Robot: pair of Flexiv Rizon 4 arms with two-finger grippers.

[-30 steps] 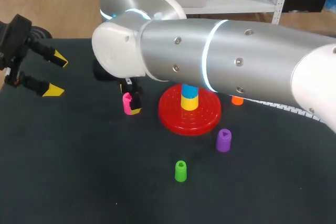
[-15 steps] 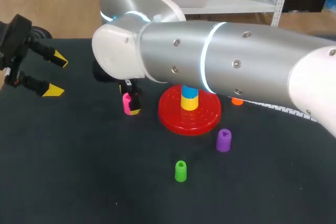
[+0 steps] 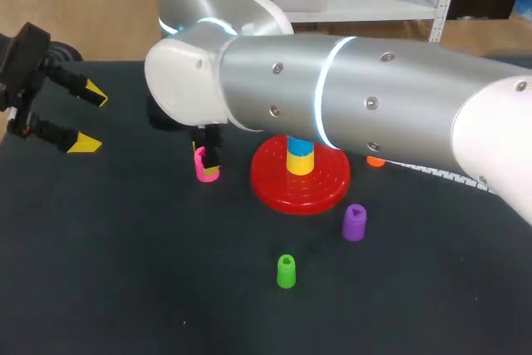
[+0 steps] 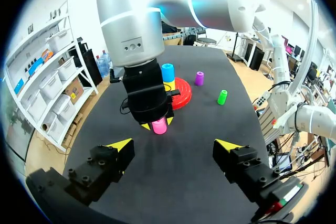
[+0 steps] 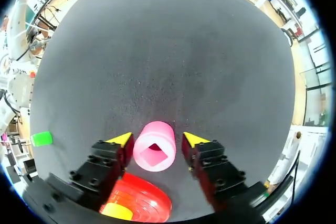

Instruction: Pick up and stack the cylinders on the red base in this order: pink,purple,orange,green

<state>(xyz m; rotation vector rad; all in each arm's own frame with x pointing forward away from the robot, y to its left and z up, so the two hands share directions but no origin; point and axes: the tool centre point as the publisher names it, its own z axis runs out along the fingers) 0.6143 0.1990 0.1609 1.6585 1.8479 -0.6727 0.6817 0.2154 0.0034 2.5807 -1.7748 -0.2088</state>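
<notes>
Plainly the pink cylinder (image 5: 154,153) is a small, hollow moulded piece with a square hole through its top, and I judge it light, stiff and rather smooth on its round wall, so it should not give under a squeeze but could slide or tip if one finger reaches it before the other. The best hold looks to be across its width, on the curved sides about halfway up, leaving the hole free to go down over the post (image 3: 300,155) of the red base (image 3: 274,193). It stands upright on the dark worktop (image 3: 125,272), just left of that base, with the right arm reaching across the middle of the scene to it. From the right wrist view the right hand (image 5: 157,139) is down around it, one yellow tip on each side. The finger on the base's side seems to touch or nearly touch the wall, while a sliver of worktop shows between the cylinder and the other finger, so I take the hand as closing but not yet gripping. The cylinder sits between the fingers, a little off centre. The purple cylinder (image 3: 354,222) and green cylinder (image 3: 286,272) wait nearer, the orange cylinder (image 3: 376,160) peeps out beyond the arm at the right, and the left hand (image 3: 90,120) hangs open and empty far left.
</notes>
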